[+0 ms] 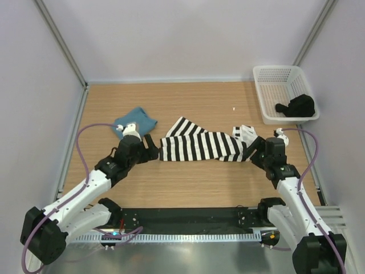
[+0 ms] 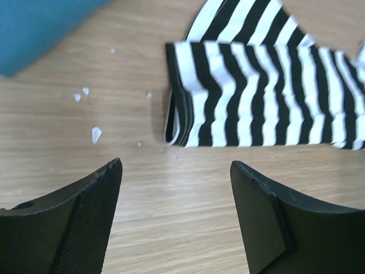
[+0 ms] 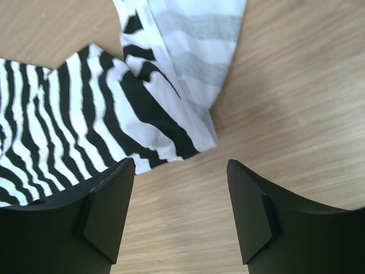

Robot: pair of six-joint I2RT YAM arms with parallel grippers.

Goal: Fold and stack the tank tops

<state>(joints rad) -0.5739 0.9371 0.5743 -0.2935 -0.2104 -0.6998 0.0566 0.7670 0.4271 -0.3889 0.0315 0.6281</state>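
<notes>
The black-and-white striped tank top lies folded lengthwise across the middle of the table, also seen in the left wrist view and the right wrist view. The teal-blue tank top lies folded at the back left; its corner shows in the left wrist view. My left gripper is open and empty just off the striped top's left end. My right gripper is open and empty at its right end, its left finger over the cloth edge.
A white mesh basket stands at the back right with a black item inside. Small white specks lie on the wood near the left gripper. Metal frame posts rise at both back corners.
</notes>
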